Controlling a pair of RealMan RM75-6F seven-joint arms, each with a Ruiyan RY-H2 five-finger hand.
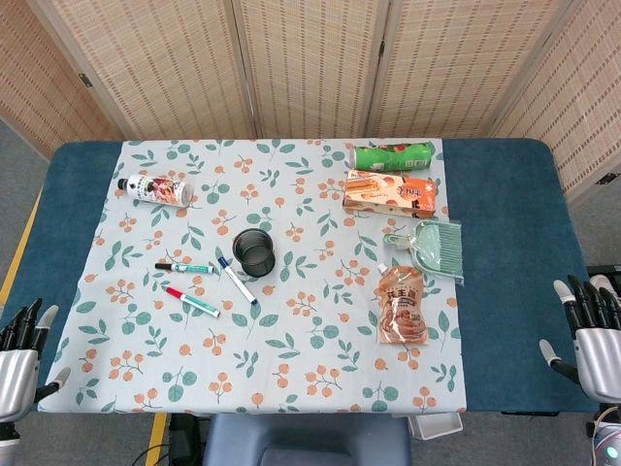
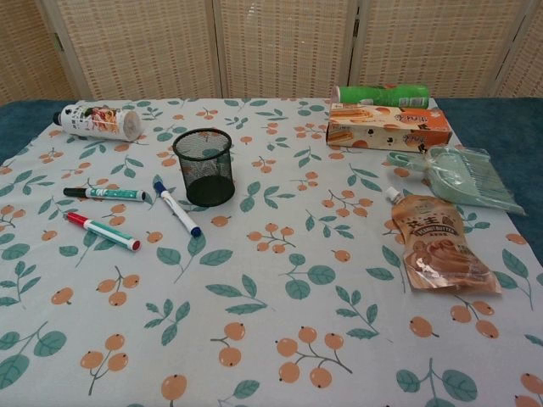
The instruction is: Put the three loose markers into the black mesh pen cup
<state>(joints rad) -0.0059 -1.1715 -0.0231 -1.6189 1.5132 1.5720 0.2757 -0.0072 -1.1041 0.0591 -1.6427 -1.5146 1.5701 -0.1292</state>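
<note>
Three loose markers: black-capped marker (image 2: 104,194), red-capped marker (image 2: 102,231), blue-capped marker (image 2: 177,209). One black mesh pen cup (image 2: 206,166). One white bottle (image 2: 97,120), lying down. One green can (image 2: 381,95), lying down. One orange snack box (image 2: 388,126). One pale green dustpan-and-brush set (image 2: 462,176). One brown pouch (image 2: 437,251). Two hands: left hand (image 1: 19,354), right hand (image 1: 594,332).

left robot hand (image 1: 19,351) cropped, right robot hand (image 1: 592,335) cropped, perhaps empty

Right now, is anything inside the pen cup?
The cup looks empty from above in the head view; only its dark bottom shows. All three markers lie on the cloth left of it.
</note>
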